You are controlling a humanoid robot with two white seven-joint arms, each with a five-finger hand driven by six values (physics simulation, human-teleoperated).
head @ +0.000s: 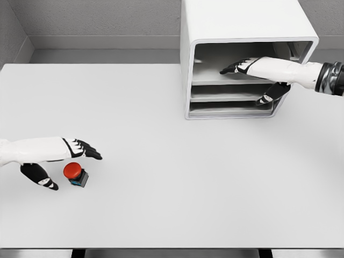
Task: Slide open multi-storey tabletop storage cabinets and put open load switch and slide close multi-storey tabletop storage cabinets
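Nearest the camera, at the lower left of the white counter (172, 177), the left robot hand (59, 161) is hovering over the load switch (75, 174) — a small dark block with a red round button on top. Its fingers are reaching past the switch above it while the thumb is hanging down just to the switch's left, so the robot hand is spread wide and holding nothing; the switch is sitting on the counter between thumb and fingers, and whether either is touching it cannot be told.

Further back, well apart from the switch, the white multi-storey storage cabinet (242, 32) is standing at the counter's far right, its front showing stacked trays. The right robot hand (258, 78) is reaching into it, fingers lying flat along the upper tray (215, 78) and the thumb dropping toward the tray below — open, gripping nothing that I can make out.

Risks, as I judge them: the switch is small and top-heavy, so a closing thumb could be tipping or pushing it away rather than pinching it. At the cabinet, a flat robot hand pulling on a tray could be slipping off, or dragging the whole light cabinet across the counter instead of sliding the tray out.
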